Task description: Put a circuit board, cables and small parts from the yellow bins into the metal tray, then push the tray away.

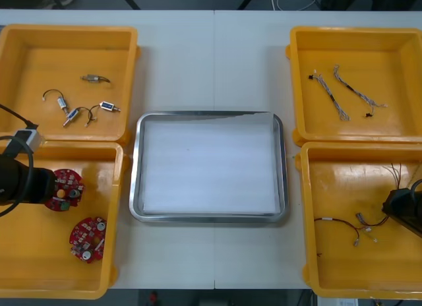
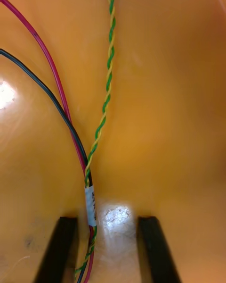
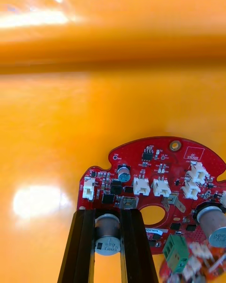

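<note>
My left gripper [image 3: 109, 245] is low in the near-left yellow bin [image 1: 39, 279]. Its fingers [image 3: 84, 245] are shut on a grey cylinder standing on a round red circuit board [image 3: 155, 179]. In the front view that gripper [image 1: 47, 187] sits at the left rim of the same board [image 1: 66, 189]; a second board [image 1: 88, 239] lies nearer. My right gripper [image 2: 108, 250] is open, down in the near-right bin [image 1: 343, 279]. A cable bundle [image 2: 89, 170] of red, black and twisted green-yellow wires, with a white label, runs between its fingers. The right gripper [image 1: 397, 207] is at the table's right edge.
The metal tray [image 1: 135, 187], white inside, lies between the bins. The far-left bin [image 1: 72, 34] holds several small metal parts [image 1: 99, 78]. Twisted cables [image 1: 330, 95] lie in the far-right bin [image 1: 356, 34]. Red and dark cables [image 1: 349, 225] spread across the near-right bin.
</note>
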`<move>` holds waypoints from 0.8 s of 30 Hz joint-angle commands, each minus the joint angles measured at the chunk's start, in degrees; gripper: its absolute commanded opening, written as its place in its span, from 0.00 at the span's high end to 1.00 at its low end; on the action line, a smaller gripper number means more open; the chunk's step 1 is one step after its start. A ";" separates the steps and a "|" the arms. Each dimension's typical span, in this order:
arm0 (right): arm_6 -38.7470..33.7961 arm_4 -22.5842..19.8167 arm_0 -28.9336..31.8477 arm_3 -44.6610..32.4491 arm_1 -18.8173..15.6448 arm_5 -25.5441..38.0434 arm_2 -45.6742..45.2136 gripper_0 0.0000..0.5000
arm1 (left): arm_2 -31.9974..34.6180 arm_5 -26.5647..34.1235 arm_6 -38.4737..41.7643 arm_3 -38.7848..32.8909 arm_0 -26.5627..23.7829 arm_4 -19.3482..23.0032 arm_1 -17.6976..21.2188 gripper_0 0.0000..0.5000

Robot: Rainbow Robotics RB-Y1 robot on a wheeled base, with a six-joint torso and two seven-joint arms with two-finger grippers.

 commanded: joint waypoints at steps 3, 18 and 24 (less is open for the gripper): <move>-1.93 -0.25 0.10 2.16 0.40 -0.75 1.83 1.00 | 6.91 9.37 2.26 -6.39 -3.30 2.19 -0.49 1.00; -1.32 -1.13 -2.71 -7.24 0.40 13.58 -8.28 1.00 | 3.57 21.90 13.51 -11.67 -17.98 10.45 -0.49 1.00; -1.23 -1.74 -4.20 -15.07 -0.56 24.30 -13.11 1.00 | -7.15 21.90 21.86 -12.98 -25.01 11.06 -0.49 1.00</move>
